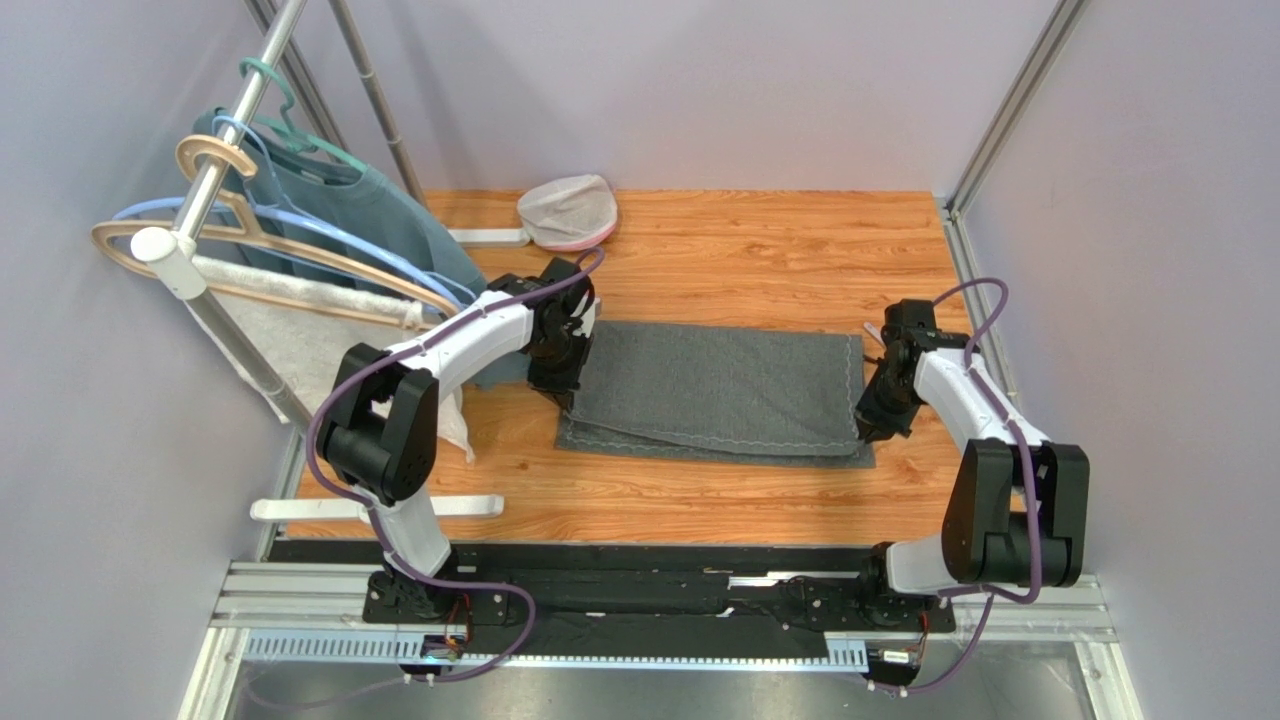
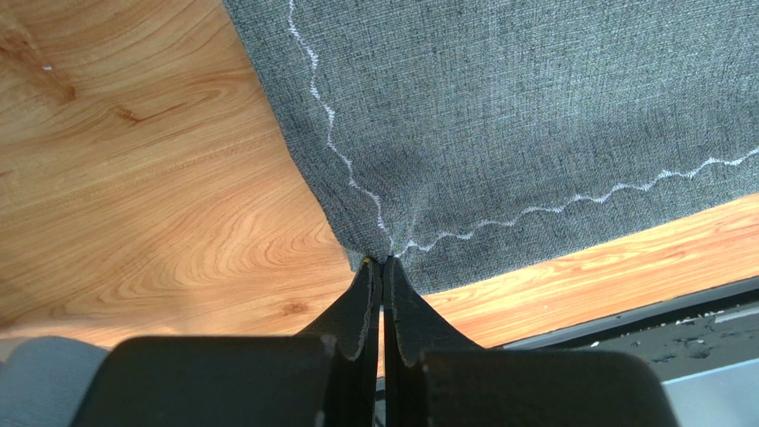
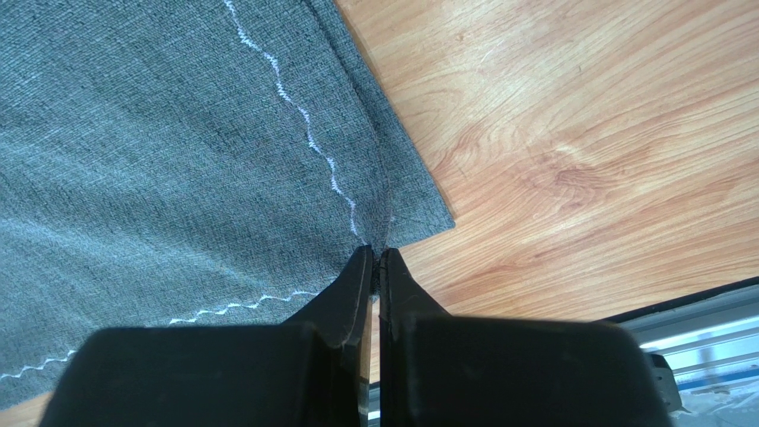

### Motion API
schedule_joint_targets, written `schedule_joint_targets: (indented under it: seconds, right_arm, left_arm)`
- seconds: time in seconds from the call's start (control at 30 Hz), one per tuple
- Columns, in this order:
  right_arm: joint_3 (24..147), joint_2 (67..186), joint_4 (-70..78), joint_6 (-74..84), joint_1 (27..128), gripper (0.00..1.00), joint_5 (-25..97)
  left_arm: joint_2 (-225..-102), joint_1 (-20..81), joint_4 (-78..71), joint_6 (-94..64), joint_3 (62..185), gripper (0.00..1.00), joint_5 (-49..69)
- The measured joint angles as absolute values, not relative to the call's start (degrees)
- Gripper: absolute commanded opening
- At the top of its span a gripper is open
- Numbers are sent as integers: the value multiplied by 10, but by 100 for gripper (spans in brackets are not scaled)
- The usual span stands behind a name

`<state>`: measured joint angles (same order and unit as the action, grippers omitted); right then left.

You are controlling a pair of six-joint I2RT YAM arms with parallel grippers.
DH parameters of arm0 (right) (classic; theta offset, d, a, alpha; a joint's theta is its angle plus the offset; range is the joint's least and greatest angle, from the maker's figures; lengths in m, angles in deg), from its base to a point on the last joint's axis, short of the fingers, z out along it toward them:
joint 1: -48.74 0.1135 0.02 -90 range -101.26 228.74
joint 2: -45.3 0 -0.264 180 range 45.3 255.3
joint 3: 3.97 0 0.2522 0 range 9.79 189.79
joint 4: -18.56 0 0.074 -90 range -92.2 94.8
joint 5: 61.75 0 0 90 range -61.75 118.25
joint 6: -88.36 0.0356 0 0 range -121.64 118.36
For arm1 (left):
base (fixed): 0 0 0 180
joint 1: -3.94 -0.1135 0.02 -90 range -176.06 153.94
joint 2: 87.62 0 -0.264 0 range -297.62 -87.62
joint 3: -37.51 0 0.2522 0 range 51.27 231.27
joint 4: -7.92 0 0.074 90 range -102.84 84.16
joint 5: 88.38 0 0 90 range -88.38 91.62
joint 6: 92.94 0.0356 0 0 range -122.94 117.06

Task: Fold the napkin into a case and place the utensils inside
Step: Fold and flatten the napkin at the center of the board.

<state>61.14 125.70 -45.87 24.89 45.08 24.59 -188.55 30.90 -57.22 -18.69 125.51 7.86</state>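
Left wrist shows left tool (image 2: 381, 260) clamped on napkin (image 2: 534, 107) corner; right tool (image 3: 374, 250) likewise.

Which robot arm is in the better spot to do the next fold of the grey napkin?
Neither beats the other. The left gripper is shut on the left corner of the napkin, the right gripper on its right corner, so both should probably carry the fold together.

Hanging clothes (image 1: 323, 225) crowd the left; bare table (image 1: 781, 255) lies beyond the napkin (image 1: 721, 390).
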Motion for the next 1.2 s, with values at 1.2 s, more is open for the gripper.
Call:
schedule_joint_targets:
  seconds: [1.2]
  right_arm:
    - [585,1319,-437,279,451,0,240]
  left_arm:
    - [-1918,309,-562,-191,1221,0,84]
